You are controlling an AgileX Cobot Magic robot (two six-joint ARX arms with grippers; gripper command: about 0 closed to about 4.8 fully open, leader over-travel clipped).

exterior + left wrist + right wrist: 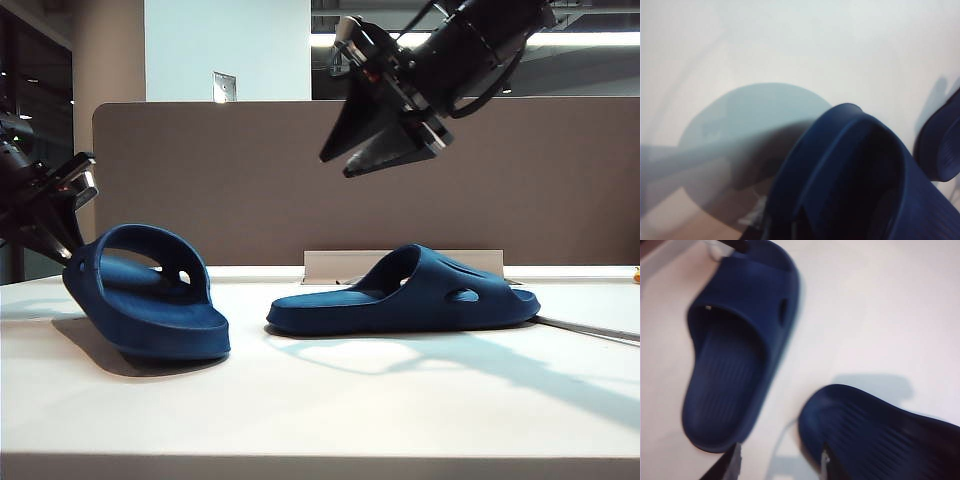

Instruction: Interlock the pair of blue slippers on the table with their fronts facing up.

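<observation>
two slippers: a navy pair on the cream table point(400, 400) — the left slipper point(145, 300) tipped up on its edge at the near left, the right slipper point(405, 295) flat on its sole towards the middle, well apart from its mate.
step in hand: i judge i am lifting the left slipper by its strap end, ahead of bringing it over to its mate.
how to do it well: keep the hold firm on the foam, raise it clear of the table before turning it, and carry it slowly so the toe does not drag; the flat slipper will need steadying when the two meet.
my left claw point(68, 235): low at the left edge of the exterior view, fingers drawn close together and, by my reading, clamped on the raised end of the left slipper point(860, 180) — the contact itself is partly hidden.
my right claw point(365, 150): hanging high above the right slipper point(880, 440), fingers partway apart, holding and touching nothing.
</observation>
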